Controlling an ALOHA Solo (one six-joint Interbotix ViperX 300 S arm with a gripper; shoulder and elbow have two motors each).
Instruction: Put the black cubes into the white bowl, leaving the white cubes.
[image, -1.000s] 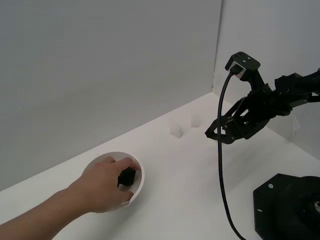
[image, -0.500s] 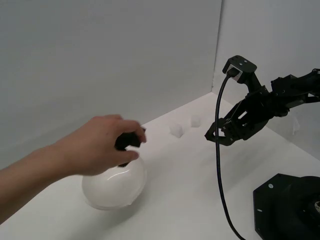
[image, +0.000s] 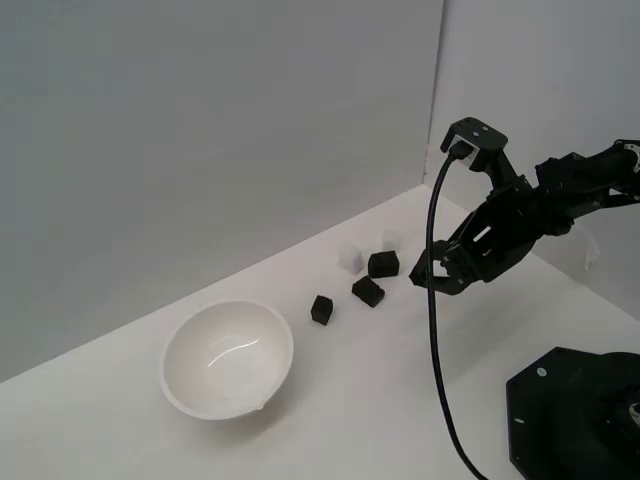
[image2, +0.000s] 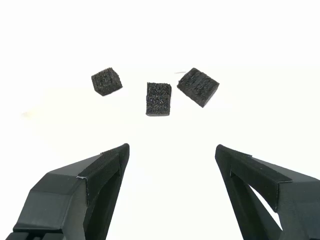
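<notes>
Black cubes (image2: 158, 98) outside white bowl (image: 190, 385), bowl only in exterior view, pincer (image2: 170, 172) spread, empty.

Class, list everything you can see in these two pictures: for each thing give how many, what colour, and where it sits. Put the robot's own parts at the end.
black cubes: three, matte black, loose on the white surface between the bowl and the pincer, at and; none in the bowl.
white bowl: one, glossy white, upright and empty, toward the exterior view's left.
white cubes: two made out, faint white, at and, just behind the black cubes near the back wall; more cannot be told.
surface: one, white, under everything.
walls: grey panels behind the scene.
cable: one, black, hanging from the arm.
base: one, black, lower corner at the exterior view's right.
pincer: one, black, open, empty, raised and facing the black cubes.
</notes>
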